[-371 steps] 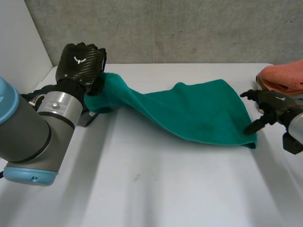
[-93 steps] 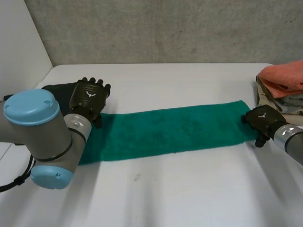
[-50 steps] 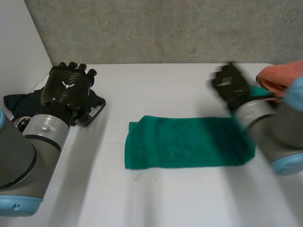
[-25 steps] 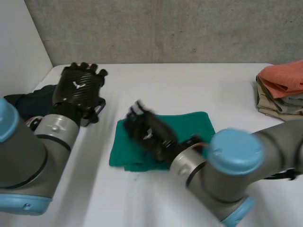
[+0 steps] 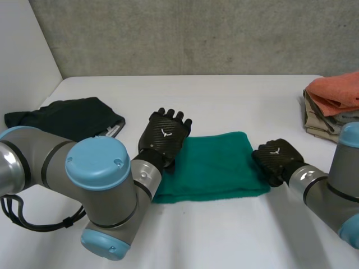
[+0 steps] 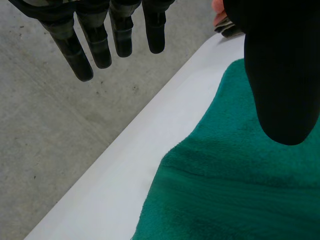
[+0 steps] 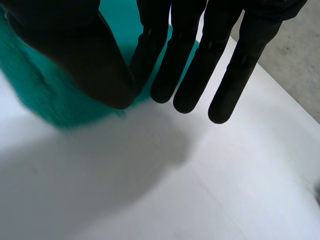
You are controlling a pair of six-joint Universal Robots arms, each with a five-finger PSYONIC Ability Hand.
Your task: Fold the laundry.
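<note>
Left hand (image 5: 164, 136), right hand (image 5: 276, 159) flank green towel (image 5: 216, 165) — open table (image 5: 224, 235) in front.

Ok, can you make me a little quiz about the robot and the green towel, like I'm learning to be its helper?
1. True or false: the folded green terry towel lies flat on the white table.
2. Pick one: what is on top of the pile of folded laundry at the table's right edge? A) an orange cloth B) a blue cloth C) a yellow sponge
3. Short answer: which is at the towel's end nearer the crumpled dark cloth, the left hand or the right hand?

Key: 1 true; 2 A; 3 the left hand.
</note>
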